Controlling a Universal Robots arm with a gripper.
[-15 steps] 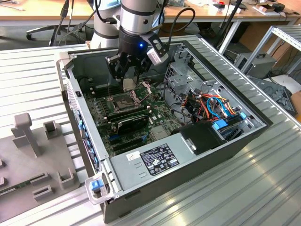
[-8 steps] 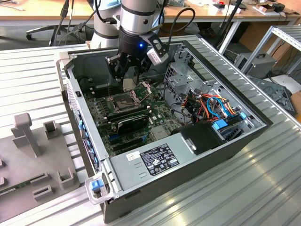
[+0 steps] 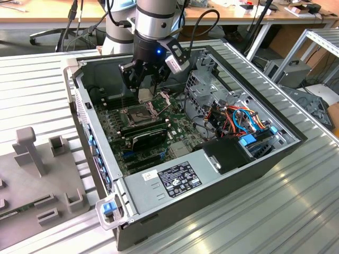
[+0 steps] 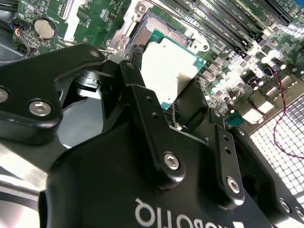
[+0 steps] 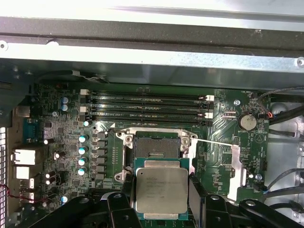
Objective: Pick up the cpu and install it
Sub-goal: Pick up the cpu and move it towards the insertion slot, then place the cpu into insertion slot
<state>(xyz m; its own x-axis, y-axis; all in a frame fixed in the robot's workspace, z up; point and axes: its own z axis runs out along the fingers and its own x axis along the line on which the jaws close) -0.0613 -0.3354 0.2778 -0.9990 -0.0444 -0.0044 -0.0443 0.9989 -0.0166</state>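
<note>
Gripper [image 5: 162, 198] grips the cpu [image 5: 160, 186] by two sides.
Picking up looks done. The cpu hangs just above the open socket [image 5: 154, 145] and is not in it yet.

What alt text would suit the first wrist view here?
The gripper holds the cpu between its jaws at the edge of the open silver socket on a green motherboard. Long black memory sticks lie beyond the socket.
</note>
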